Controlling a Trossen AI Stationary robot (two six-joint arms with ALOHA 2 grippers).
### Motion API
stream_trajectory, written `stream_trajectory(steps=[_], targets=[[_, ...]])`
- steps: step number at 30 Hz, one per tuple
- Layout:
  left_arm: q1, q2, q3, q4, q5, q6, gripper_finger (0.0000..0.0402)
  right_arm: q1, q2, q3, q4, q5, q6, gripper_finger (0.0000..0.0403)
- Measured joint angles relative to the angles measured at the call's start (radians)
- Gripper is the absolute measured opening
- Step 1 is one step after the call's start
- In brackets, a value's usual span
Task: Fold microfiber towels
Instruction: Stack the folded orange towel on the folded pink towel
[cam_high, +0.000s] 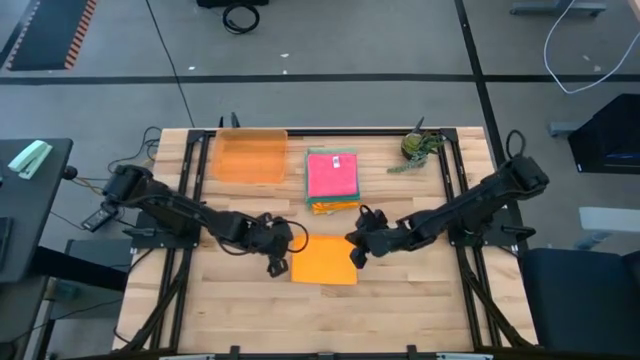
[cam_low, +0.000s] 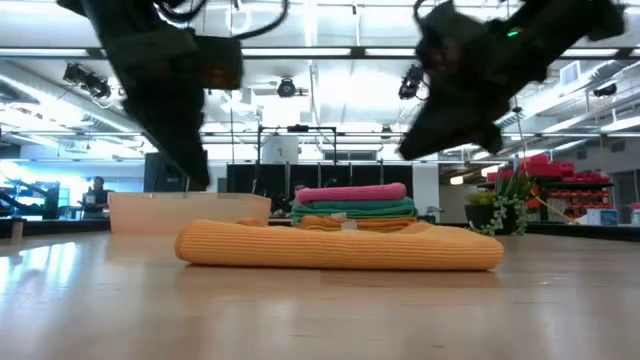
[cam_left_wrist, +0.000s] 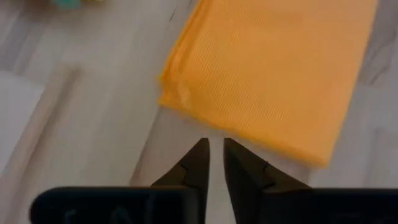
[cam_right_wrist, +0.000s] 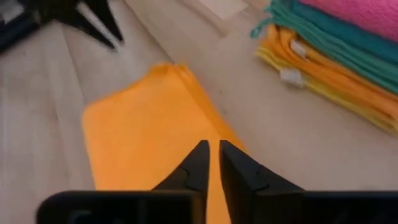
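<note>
Orange towel (cam_high: 324, 260): nearest the table's front edge, you have it lying flat and folded into a neat rectangle with doubled edges.
Left gripper (cam_high: 277, 262): it sits just beside the towel's left edge; in its wrist view the fingers (cam_left_wrist: 198, 163) stand a narrow slit apart with nothing between them, so it has let go.
Right gripper (cam_high: 358, 255): it hangs at the towel's right edge, over the cloth in its own view; its fingers (cam_right_wrist: 196, 165) are likewise barely parted and hold nothing.
Step in hand: judging by the released cloth, you are at the end of a fold on this towel.
Next move: you probably need either one more fold or a transfer to the stack; either way, take a fresh pinch on a doubled edge, catching all layers so the fold does not spring open.
Folded stack (cam_high: 332, 181): behind the towel, pink on top, then teal, with orange and yellow beneath.
Orange tray (cam_high: 250, 157): left of the stack, near the far edge.
Plant (cam_high: 417, 146): far right corner.
</note>
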Motion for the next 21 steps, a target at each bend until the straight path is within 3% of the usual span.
stream_trajectory(steps=[3, 6, 10, 14, 21], targets=[[-0.022, -0.017, -0.001, -0.01, -0.01, -0.055, 0.008, 0.046, -0.029, 0.0, -0.074, 0.034, 0.039, 0.0067], [-0.057, -0.028, -0.004, -0.048, -0.082, -0.118, 0.0118, 0.092, -0.042, 0.0, -0.11, 0.073, 0.095, 0.0101], [-0.114, -0.045, -0.029, 0.01, -0.212, -0.192, 0.0179, 0.146, -0.04, 0.0, -0.141, 0.124, 0.158, 0.0147], [-0.134, -0.058, -0.111, 0.15, -0.246, -0.267, 0.0234, 0.169, -0.032, -0.007, -0.178, 0.144, 0.23, 0.0192], [-0.114, -0.056, -0.288, 0.388, -0.25, -0.469, 0.029, 0.162, -0.021, -0.152, 0.036, 0.161, 0.346, 0.024]])
